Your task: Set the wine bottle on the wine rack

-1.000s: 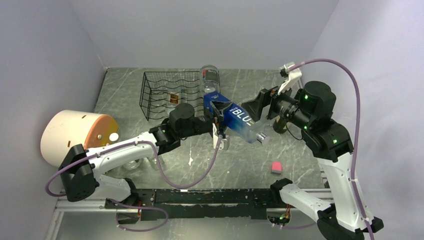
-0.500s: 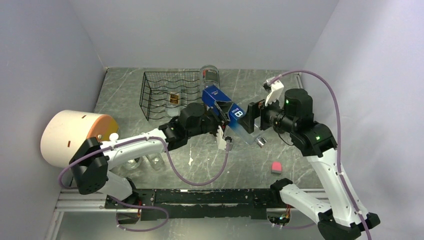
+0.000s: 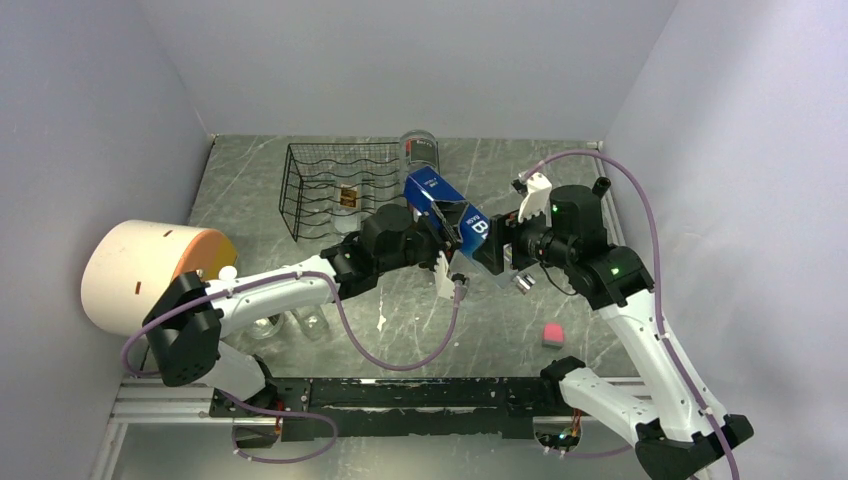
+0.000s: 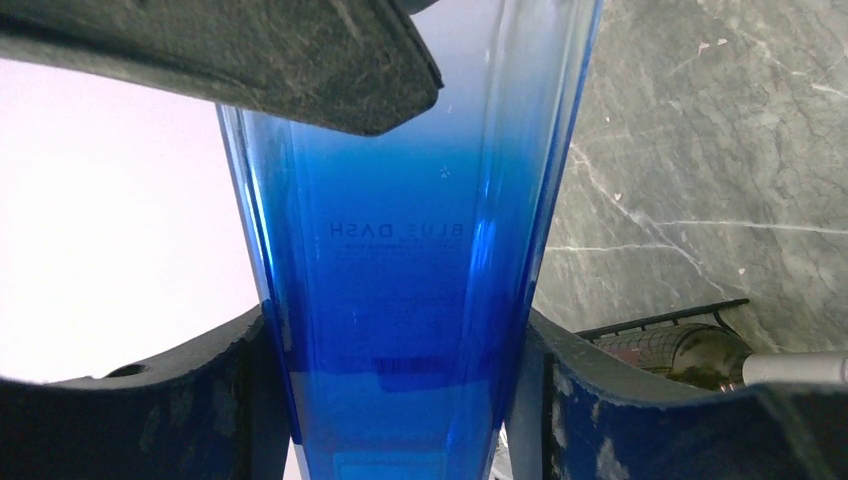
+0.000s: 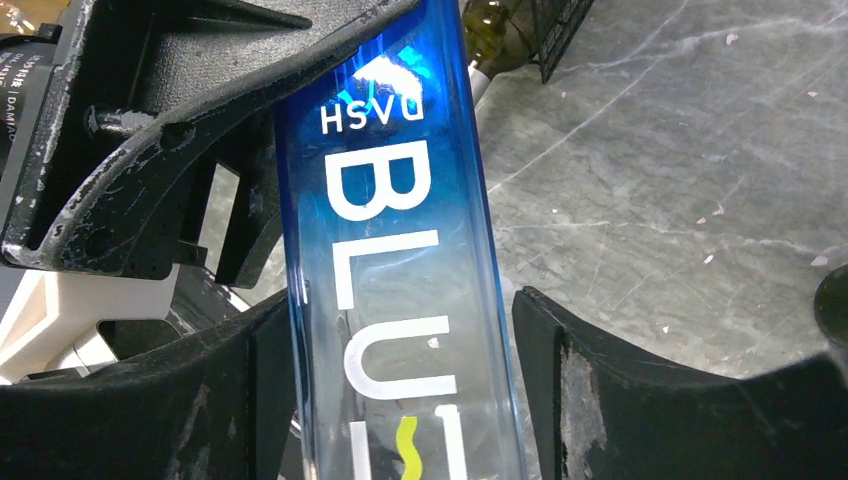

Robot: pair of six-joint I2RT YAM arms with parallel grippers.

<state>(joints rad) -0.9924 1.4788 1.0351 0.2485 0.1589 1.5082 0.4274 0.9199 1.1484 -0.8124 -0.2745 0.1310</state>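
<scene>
1. Your bottle (image 3: 455, 222) is square-sided blue glass, deep blue at the base and fading to clear toward the neck, with a silver cap (image 3: 523, 283).
2. It is held tilted over mid-table, base toward 10 o'clock and cap toward 4 o'clock, and not on the rack (image 3: 325, 190).
3. White letters along one side read "BLU", the rest cut off in the right wrist view, with a small "DASH" above them and a yellow mark below. Through the glass, the left wrist view shows "BLUE DASH" in reverse.
4. Your left claw (image 3: 438, 232) is clamped on the bottle's blue body, one finger flat against each side.
5. Your right claw (image 3: 497, 247) straddles the bottle nearer the neck. Its jaws are wide, and you cannot tell whether they press the glass.
6. The black wire rack is at 10 o'clock from the bottle, with a labelled bottle (image 3: 347, 195) lying in it.
7. A clear jar (image 3: 420, 155) stands at 11 o'clock, beside the rack.
8. A pink block (image 3: 552, 335) lies at 4 o'clock, and a white drum (image 3: 135, 270) at 8 o'clock.
</scene>
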